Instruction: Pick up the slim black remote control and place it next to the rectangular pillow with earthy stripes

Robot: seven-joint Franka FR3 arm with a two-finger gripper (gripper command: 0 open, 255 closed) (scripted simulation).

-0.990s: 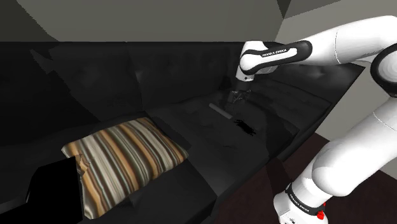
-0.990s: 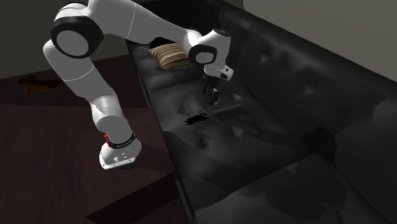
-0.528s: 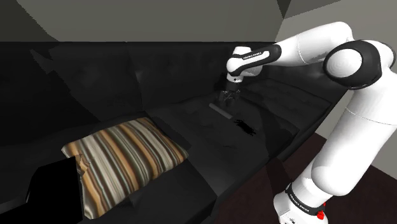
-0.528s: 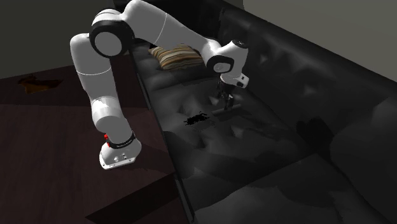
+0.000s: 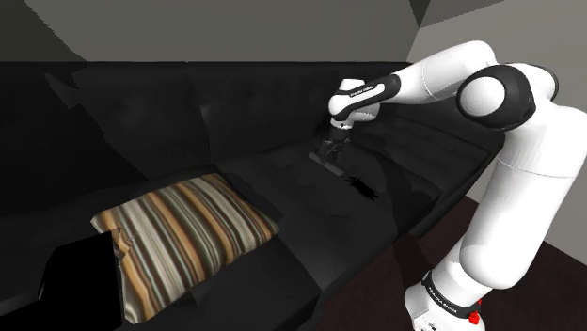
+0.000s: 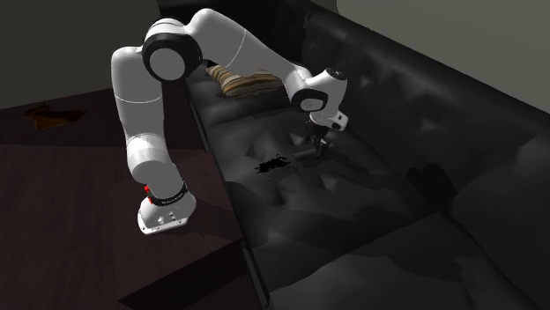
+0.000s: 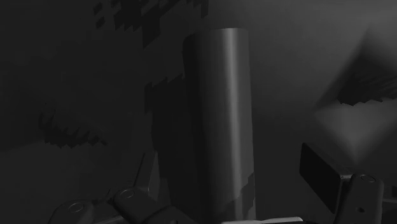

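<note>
Noted gripper (image 5: 331, 150) down at the seat of the sofa (image 5: 141, 113), fingers (image 7: 324, 181) spread wide, remote (image 7: 216, 121) lying lengthwise between them. Seen a clear gap between one pad and the remote's edge. Cannot tell contact at the other finger, half sunk in shadow. Holding nothing.

Located remote flat on the middle seat cushion, well apart from the striped pillow (image 5: 188, 230) at the sofa's end toward the shoulder view's left. Hard to make out in both exterior views: dark remote on dark upholstery, partly covered by the gripper.

Logged a jagged black blotch (image 5: 362, 186) on the seat near the remote.

Observed black tufted sofa, dark wood floor (image 6: 70, 176), grey walls (image 6: 441, 26), and a black shape (image 5: 80, 282) overlapping the pillow's near corner.
</note>
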